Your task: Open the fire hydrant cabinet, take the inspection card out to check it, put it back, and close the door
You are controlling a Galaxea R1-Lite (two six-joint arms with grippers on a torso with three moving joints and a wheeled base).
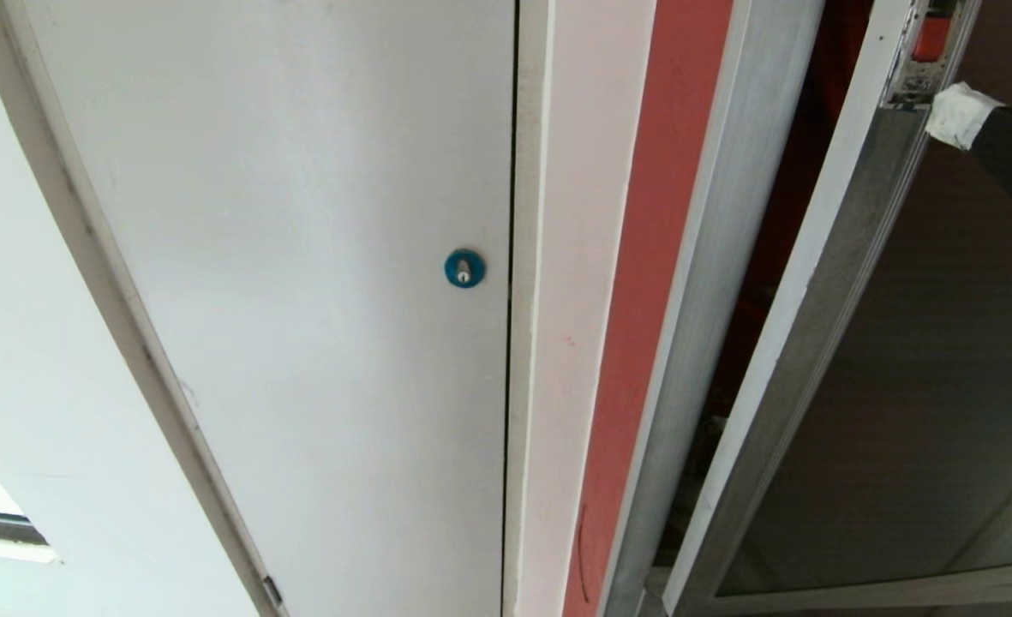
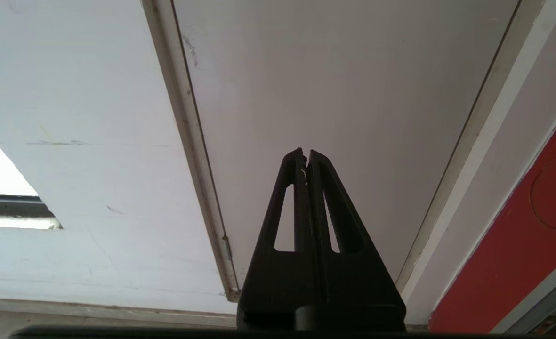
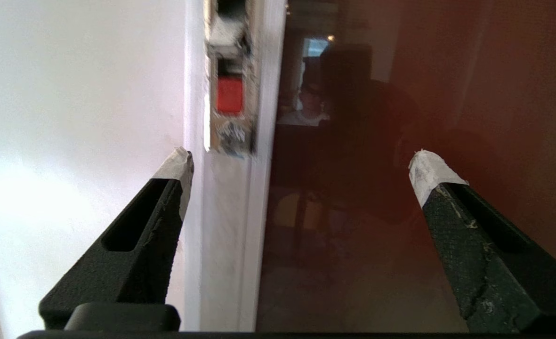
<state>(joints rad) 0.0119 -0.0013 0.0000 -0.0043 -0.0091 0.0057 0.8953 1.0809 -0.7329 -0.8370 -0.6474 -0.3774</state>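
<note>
One door of dark tinted glass in a silver metal frame is seen at the right of the head view, swung partly out from the fire hydrant cabinet; its long axis runs from the lower middle of that view up toward the upper right, and a dark gap is left between its free edge and the cabinet's brushed silver upright; one red latch is set in that free edge near the top. The right gripper is held just in front of the door's edge, below the latch, with its two tape-tipped fingers spread wide and nothing between them; the door frame is seen between the fingers but is not clamped. One plain white panel with one blue round lock is seen left of the cabinet, beside a red strip of wall. The left gripper is parked facing the white panel, its two fingers pressed together and empty.
</note>
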